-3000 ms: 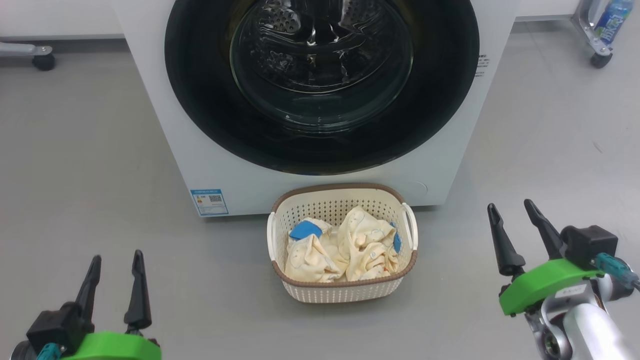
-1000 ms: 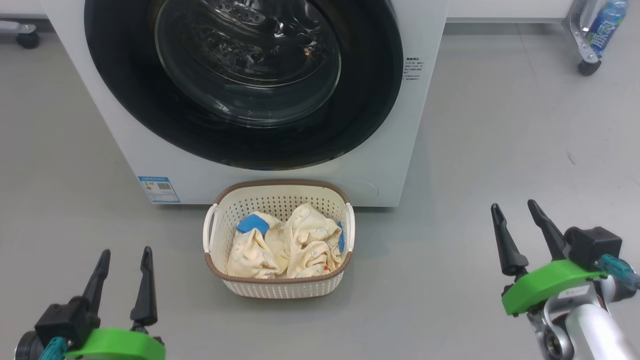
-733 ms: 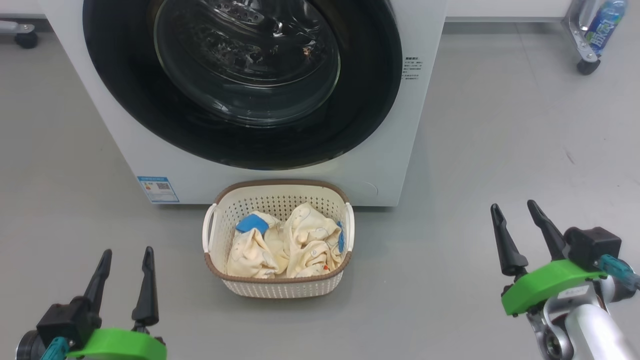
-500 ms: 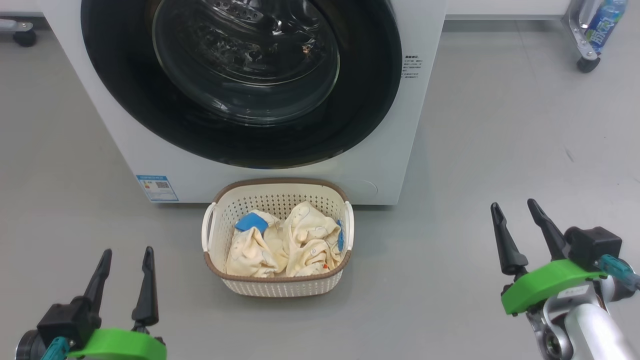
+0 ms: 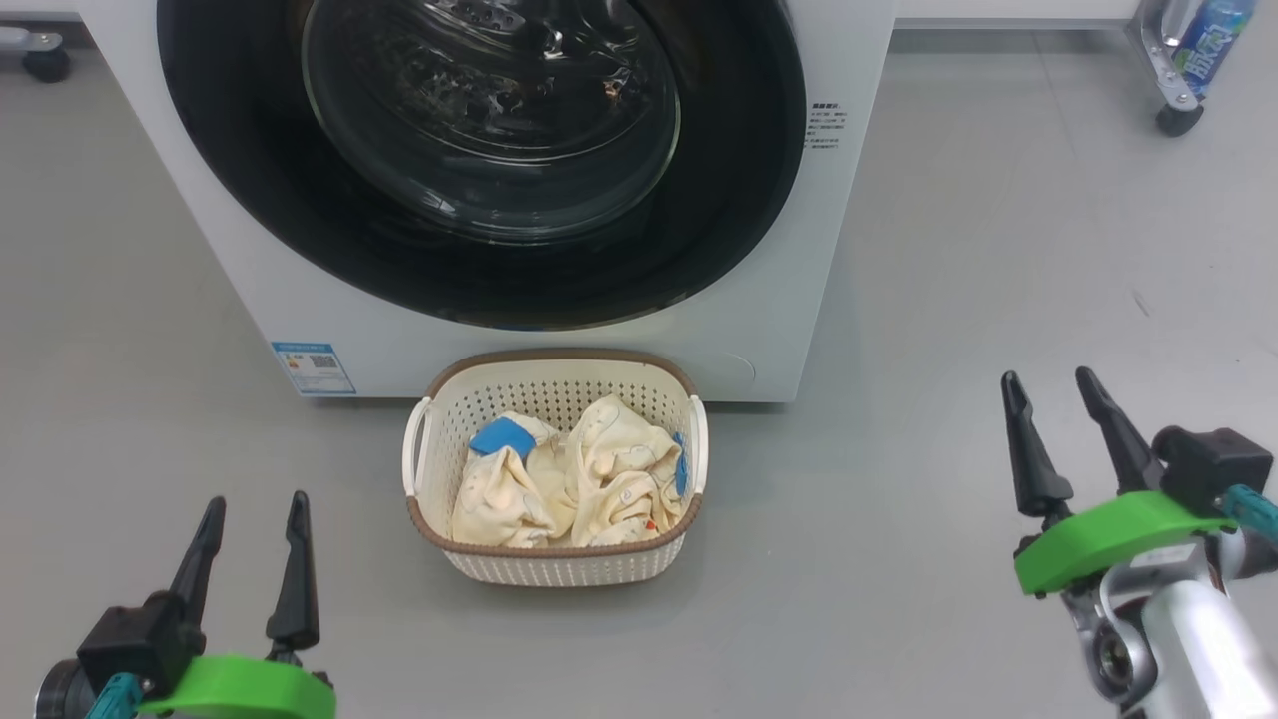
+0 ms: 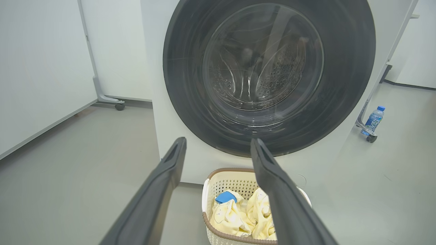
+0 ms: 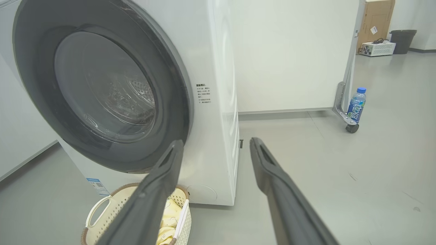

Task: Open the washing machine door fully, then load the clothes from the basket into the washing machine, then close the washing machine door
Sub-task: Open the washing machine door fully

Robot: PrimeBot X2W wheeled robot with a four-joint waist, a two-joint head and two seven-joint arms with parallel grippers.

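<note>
Right, the washing machine is standing on the grey floor, the washing machine door sitting shut. The basket is resting just before its front base, the clothes lying heaped inside. The left gripper and the right gripper are hovering either side, fingers spread, empty.

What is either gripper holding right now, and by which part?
Nothing. The left gripper and the right gripper are both open and empty, apart from the basket, the clothes and the closed washing machine door.

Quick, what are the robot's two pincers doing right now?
Left pincer: open, holding nothing.
Right pincer: open, holding nothing.
</note>
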